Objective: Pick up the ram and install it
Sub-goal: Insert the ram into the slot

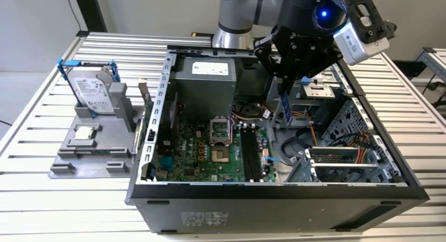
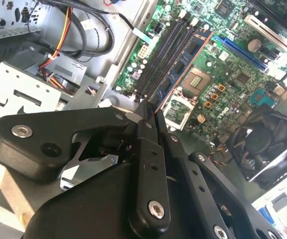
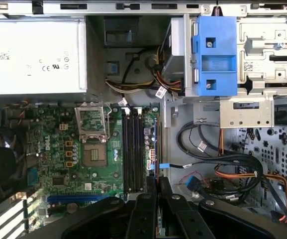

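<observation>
Entry: your tool [image 1: 285, 84] is clamped narrow on one end of the ram [image 1: 284, 107]. The stick hangs on edge below the fingers, inside the top opening of the computer case [image 1: 279, 205]. In the second wrist view it runs out from the fingertips alongside the black memory slots [image 2: 165, 52], above the green motherboard [image 2: 223, 74]; it is not yet seated in a slot. A hard drive [image 1: 94, 90] stands upright in a grey holder [image 1: 91, 148] on the surface [image 1: 42, 200], at the exterior view's left of the case.
</observation>
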Robot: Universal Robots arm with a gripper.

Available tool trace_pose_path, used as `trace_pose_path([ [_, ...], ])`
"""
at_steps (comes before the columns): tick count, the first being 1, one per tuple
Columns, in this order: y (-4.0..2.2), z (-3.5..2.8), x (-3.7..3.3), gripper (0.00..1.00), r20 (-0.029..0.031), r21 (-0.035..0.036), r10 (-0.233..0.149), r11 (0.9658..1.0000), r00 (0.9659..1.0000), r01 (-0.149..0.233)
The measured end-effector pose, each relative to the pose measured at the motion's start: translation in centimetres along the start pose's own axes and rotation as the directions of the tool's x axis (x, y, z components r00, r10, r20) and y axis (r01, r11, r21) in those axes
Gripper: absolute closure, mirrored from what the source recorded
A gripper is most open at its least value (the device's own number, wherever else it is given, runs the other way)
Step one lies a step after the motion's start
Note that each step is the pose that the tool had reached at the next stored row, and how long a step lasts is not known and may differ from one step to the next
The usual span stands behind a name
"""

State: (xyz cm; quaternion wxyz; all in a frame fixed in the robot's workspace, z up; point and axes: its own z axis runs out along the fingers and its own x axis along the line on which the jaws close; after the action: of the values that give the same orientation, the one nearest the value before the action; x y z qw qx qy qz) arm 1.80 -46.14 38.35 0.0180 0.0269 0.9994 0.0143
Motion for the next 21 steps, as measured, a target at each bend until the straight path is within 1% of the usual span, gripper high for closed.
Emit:
trace_pose_path([
  [6,0.0,0.08,-0.05,1.0,0.0001,-0.0003,0.0,1.0,1.0,0.0],
  [7,0.0,0.17,-0.06,1.0,0.0002,0.0011,0.0,1.0,1.0,0.0],
  [12,0.2,0.85,-0.04,1.0,0.0009,0.0175,-0.001,0.9998,1.0,0.001],
  [16,0.36,1.55,-0.02,1.0,0.0014,0.027,-0.001,0.9996,1.0,0.001],
  [17,0.39,1.81,-0.01,1.0,0.0016,0.0291,-0.001,0.9996,1.0,0.001],
  [18,0.4,2.26,-0.01,1.0,0.002,0.0376,-0.001,0.9993,1.0,0.001],
  [21,0.4,2.65,-0.01,1.0,0.0026,0.0491,-0.002,0.9988,1.0,0.002],
])
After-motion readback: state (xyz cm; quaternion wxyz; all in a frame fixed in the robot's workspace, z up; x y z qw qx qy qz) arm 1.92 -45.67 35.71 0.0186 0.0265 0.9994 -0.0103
